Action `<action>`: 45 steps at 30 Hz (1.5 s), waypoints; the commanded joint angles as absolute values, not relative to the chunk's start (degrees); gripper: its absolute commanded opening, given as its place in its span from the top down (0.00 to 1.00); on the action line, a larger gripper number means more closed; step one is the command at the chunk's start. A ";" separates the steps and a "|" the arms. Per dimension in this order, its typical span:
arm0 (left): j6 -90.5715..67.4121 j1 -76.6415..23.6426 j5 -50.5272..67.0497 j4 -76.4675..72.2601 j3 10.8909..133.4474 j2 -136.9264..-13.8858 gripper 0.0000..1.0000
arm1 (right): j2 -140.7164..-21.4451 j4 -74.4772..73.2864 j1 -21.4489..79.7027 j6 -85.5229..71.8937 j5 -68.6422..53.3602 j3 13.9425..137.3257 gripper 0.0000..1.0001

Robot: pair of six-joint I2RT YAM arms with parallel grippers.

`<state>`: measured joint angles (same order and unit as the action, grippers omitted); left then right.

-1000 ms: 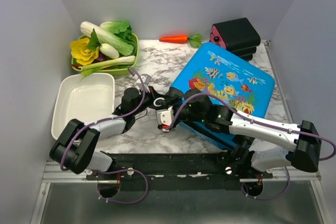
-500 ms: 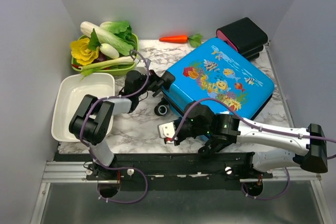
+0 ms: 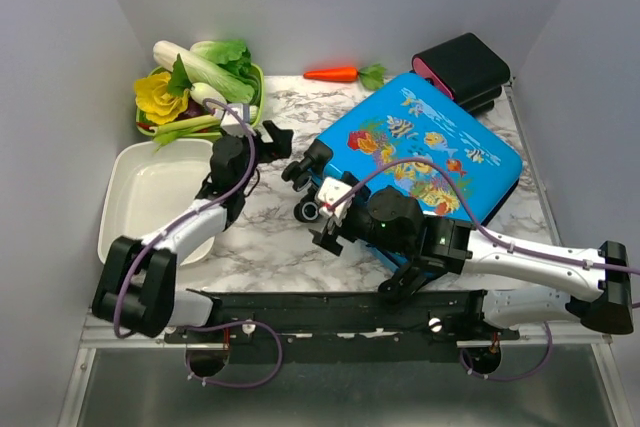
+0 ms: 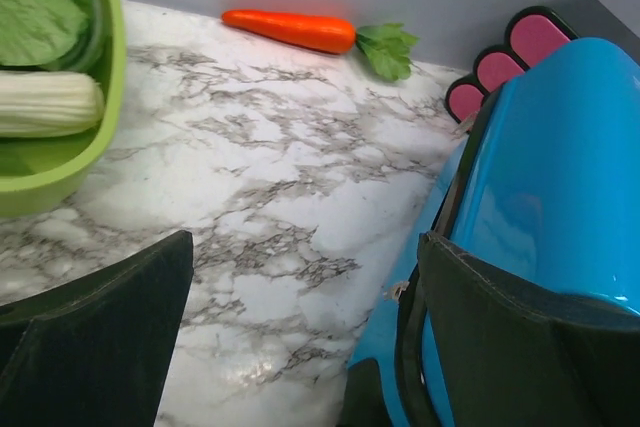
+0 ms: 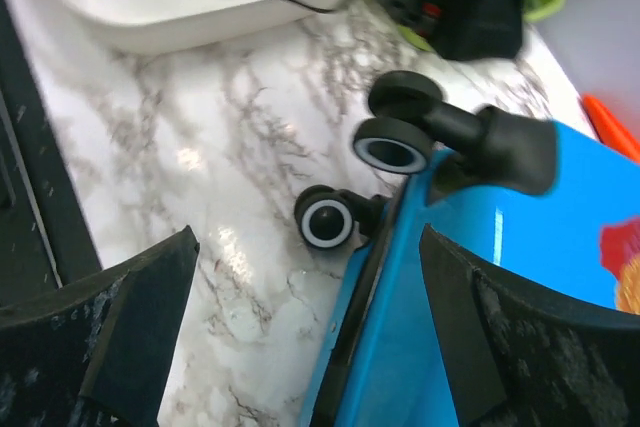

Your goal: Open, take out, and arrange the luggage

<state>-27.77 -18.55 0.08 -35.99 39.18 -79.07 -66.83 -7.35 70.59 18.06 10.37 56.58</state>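
The luggage point(image 3: 430, 152), a bright-blue case with fish prints, lies flat on the marble with its printed shell up and its shells together. Its black wheels point(image 3: 307, 209) point left. My left gripper point(image 3: 272, 137) hovers open just left of the wheeled end; in the left wrist view the blue shell point(image 4: 560, 187) sits by the right finger of the left gripper point(image 4: 310, 347), apart from it. My right gripper point(image 3: 328, 219) stands open over the near-left corner. The right wrist view shows that gripper point(image 5: 320, 347) straddling the case's seam point(image 5: 370, 277) below a wheel point(image 5: 325, 222), holding nothing.
A white tray point(image 3: 155, 197) lies at the left, a green bowl of vegetables point(image 3: 195, 97) behind it. A toy carrot point(image 3: 335, 74) rests by the back wall. A black box with pink drawers point(image 3: 460, 69) touches the luggage's far corner.
Both grippers have opened. The left arm drew back leftward from the wheeled end. The right gripper stayed near the wheeled corner. The luggage shifted and turned a second ago, then stayed.
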 commanded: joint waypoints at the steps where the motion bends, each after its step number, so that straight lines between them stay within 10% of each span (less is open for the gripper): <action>1: -27.06 -18.37 -8.69 -17.73 38.75 -69.27 0.01 | -64.00 -4.75 67.87 3.88 25.05 59.06 0.00; 13: -39.08 -19.86 20.19 -2.51 34.75 -49.05 0.01 | -59.41 -14.76 34.61 -16.52 17.06 62.14 0.00; 25: -45.97 -28.30 23.91 -8.45 28.21 -47.02 0.01 | -77.05 -17.41 -16.67 -26.98 -21.96 64.16 0.01; 35: -42.19 -28.39 13.37 -1.58 32.69 -51.58 0.01 | -87.28 -16.97 -23.29 -23.64 -37.67 64.00 0.08; 45: -40.52 -28.13 -5.61 -0.09 40.51 -60.63 0.01 | -72.79 -6.18 -23.03 -35.94 -45.52 46.08 0.16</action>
